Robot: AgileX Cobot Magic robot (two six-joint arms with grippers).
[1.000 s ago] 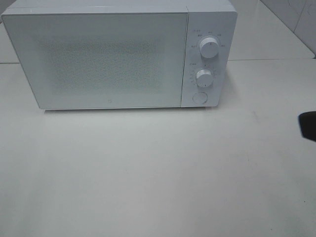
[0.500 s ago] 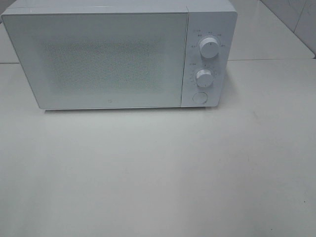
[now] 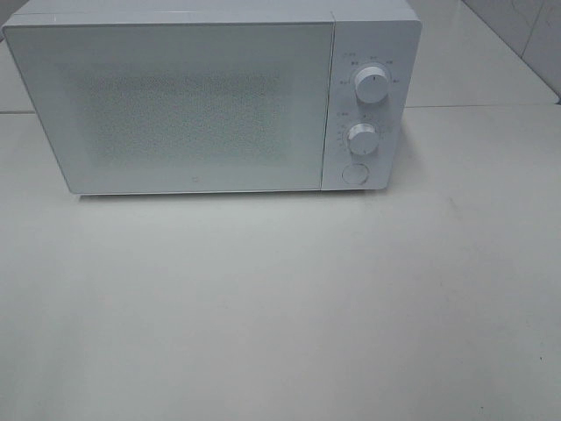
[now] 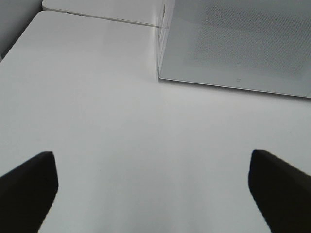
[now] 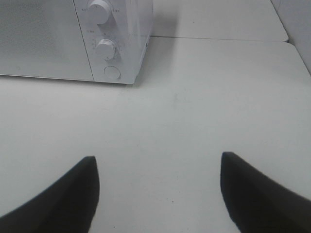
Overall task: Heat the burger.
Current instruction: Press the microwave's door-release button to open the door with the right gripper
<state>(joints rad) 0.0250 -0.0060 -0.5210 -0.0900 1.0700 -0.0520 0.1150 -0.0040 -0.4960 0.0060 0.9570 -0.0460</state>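
The burger is in none of the views. It is not on the surface [image 3: 280, 307] and not in either pincer. If it is anywhere here, it would be inside the microwave [image 3: 372, 35], but the door [image 3: 175, 105] is shut and its speckled panel hides the inside, so I cannot tell.

The microwave stands at 12 o'clock on the surface. Its controls run down the 3 o'clock side of its front: the upper knob [image 3: 372, 85], the lower knob [image 3: 361, 139] and the button [image 3: 354, 173] at 6 o'clock of that panel.

Judging from this, the loading is either finished or not yet begun. Whether the knobs have been set to start heating is too small to read.

The left pincer [image 4: 150, 162] has its jaws spread wide over bare surface and holds nothing. The right pincer [image 5: 158, 160] is also parted and empty, with the control panel near 11 o'clock of it.

Count: one microwave, one door, two knobs, one button, two pincers, no burger seen, no plate seen.
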